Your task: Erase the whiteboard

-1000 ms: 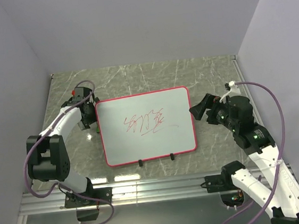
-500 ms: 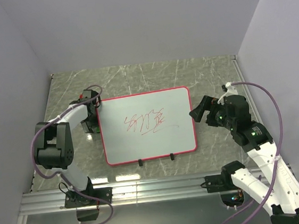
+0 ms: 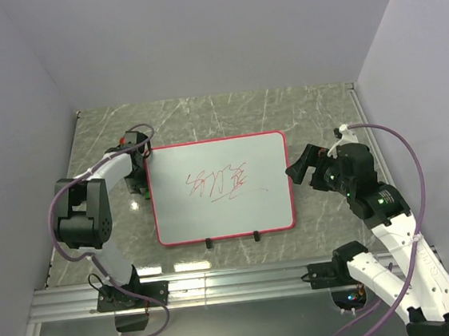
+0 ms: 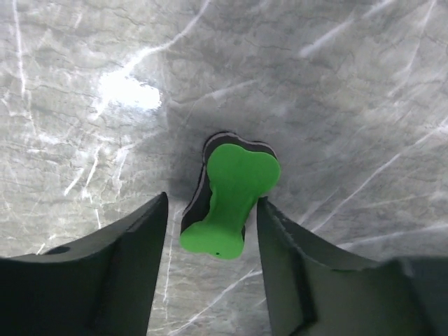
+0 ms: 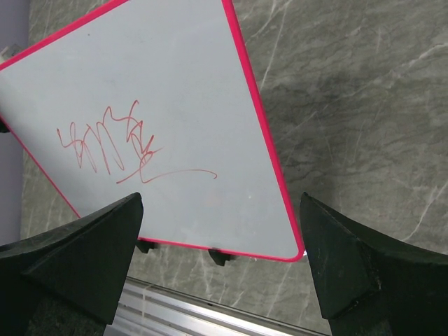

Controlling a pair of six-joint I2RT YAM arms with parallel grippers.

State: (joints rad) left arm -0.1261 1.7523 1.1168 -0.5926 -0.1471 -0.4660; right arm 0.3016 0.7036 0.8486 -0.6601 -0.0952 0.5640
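The whiteboard (image 3: 222, 208) (image 5: 168, 84) lies flat mid-table, pink-framed, with red scribbles (image 3: 219, 181) (image 5: 112, 143) near its centre. A small green bow-shaped eraser (image 4: 231, 199) with a black underside rests on the marble just left of the board. My left gripper (image 3: 136, 182) (image 4: 212, 210) points down over it, open, one finger on each side of the eraser with narrow gaps showing. From the top view the eraser is mostly hidden under that gripper. Off the board's right edge hovers my right gripper (image 3: 295, 165) (image 5: 222, 210), wide open and holding nothing.
Two black clips (image 3: 209, 243) (image 3: 256, 234) sit on the board's near long edge. A metal rail (image 3: 237, 283) runs along the table's front. Lilac walls close in the left, back and right sides.
The left gripper's jaws have narrowed around the green eraser, and the left arm's elbow has swung over. The right gripper has shifted only slightly and stays wide open.
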